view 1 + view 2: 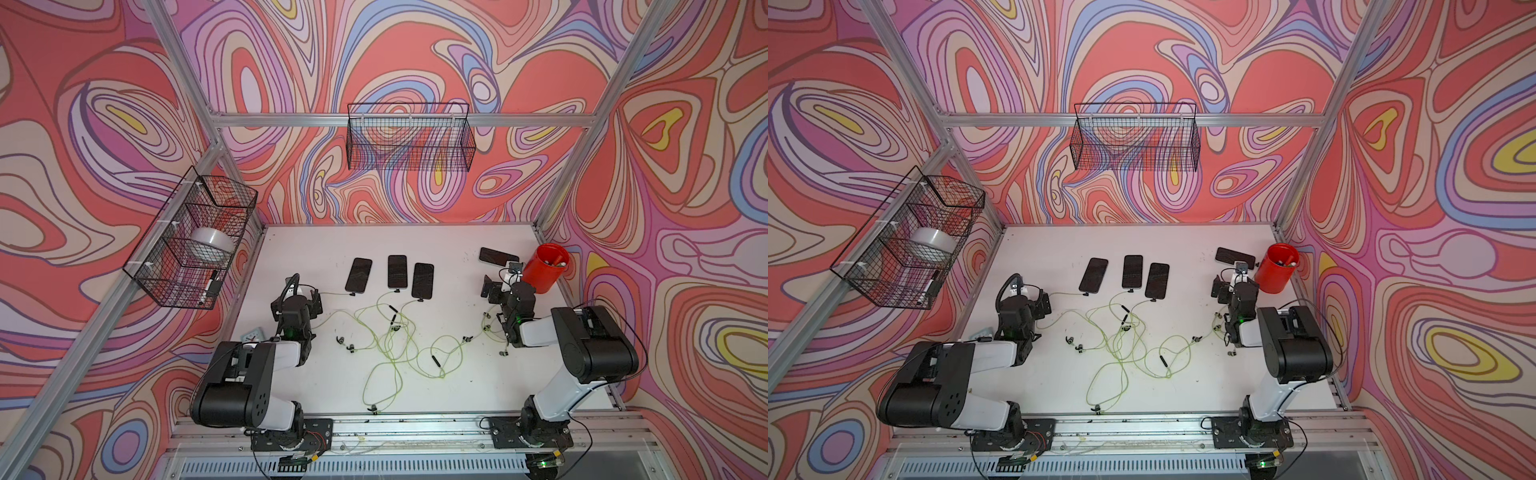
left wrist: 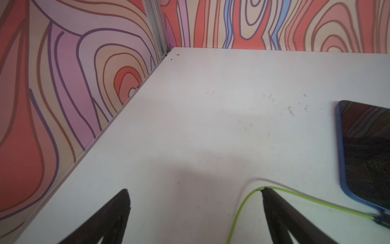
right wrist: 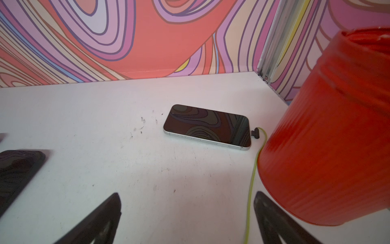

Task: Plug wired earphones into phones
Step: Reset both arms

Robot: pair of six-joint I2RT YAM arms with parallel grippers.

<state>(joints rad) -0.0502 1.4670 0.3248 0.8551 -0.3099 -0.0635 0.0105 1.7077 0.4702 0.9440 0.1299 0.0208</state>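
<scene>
Three phones lie in a row at mid-table, and another phone lies at the back right; both top views show them. Yellow-green wired earphones sprawl tangled in front, with a dark plug at each phone's near end. My left gripper is open just left of the row, and a cable crosses one fingertip. My right gripper is open, facing the back-right phone, whose plug sits against its short end.
A red cup stands close beside the right gripper, near the right wall. Wire baskets hang on the left wall and back wall. A small clock lies by the left arm. Patterned walls enclose the white table.
</scene>
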